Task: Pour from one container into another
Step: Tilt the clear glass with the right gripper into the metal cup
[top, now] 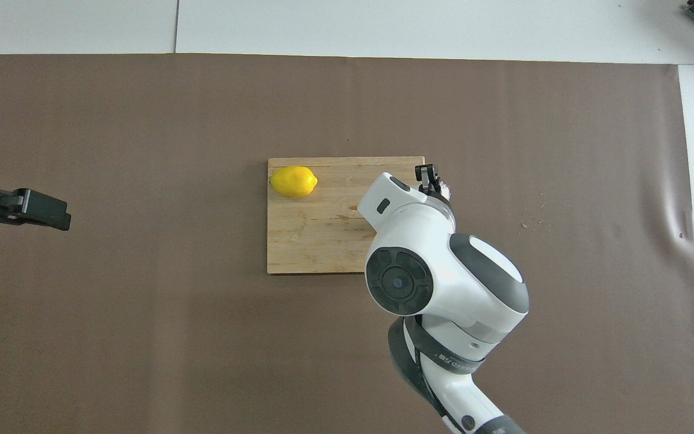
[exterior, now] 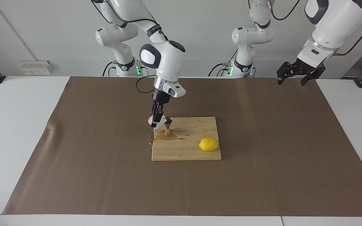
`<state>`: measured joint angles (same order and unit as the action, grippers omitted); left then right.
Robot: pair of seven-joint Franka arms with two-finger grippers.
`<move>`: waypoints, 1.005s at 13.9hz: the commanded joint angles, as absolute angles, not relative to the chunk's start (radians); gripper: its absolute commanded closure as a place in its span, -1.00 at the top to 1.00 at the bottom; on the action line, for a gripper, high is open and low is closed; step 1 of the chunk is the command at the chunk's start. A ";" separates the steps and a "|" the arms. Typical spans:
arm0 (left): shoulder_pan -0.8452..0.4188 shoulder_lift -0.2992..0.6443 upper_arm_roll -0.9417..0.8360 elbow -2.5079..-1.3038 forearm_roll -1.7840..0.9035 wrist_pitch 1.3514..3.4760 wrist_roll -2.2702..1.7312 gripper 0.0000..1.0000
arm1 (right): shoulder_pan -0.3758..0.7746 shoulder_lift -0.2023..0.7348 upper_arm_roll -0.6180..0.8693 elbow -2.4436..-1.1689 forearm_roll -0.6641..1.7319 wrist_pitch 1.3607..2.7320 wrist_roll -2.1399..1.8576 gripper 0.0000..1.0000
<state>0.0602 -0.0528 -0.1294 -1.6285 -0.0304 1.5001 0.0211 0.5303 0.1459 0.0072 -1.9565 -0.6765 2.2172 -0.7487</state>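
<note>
The small clear cup (exterior: 153,121) hangs tilted in my right gripper (exterior: 156,120), which is shut on it just above the corner of the wooden board (exterior: 187,150). Its mouth leans against the top of the steel jigger (exterior: 167,127), which stands upright on the board. A brown puddle (exterior: 166,137) spreads around the jigger's foot. In the overhead view only a white sliver of the cup (top: 444,191) shows past the right gripper (top: 428,179), and the arm hides the jigger. My left gripper (exterior: 291,82) waits open in the air over the left arm's end of the table.
A yellow lemon (exterior: 209,144) lies on the board at the corner toward the left arm's end. Brown paper (exterior: 262,175) covers the table. A few crumbs (exterior: 110,135) lie on it toward the right arm's end.
</note>
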 commanded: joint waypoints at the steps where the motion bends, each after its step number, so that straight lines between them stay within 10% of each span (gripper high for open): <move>1: 0.072 -0.075 -0.137 -1.646 -0.020 1.493 0.026 1.00 | 0.532 0.127 0.008 -1.974 -0.736 2.209 -0.723 -0.61; 14: 0.072 -0.075 -0.137 -1.646 -0.020 1.493 0.028 1.00 | 0.538 0.110 0.008 -1.996 -0.807 2.209 -0.703 -0.61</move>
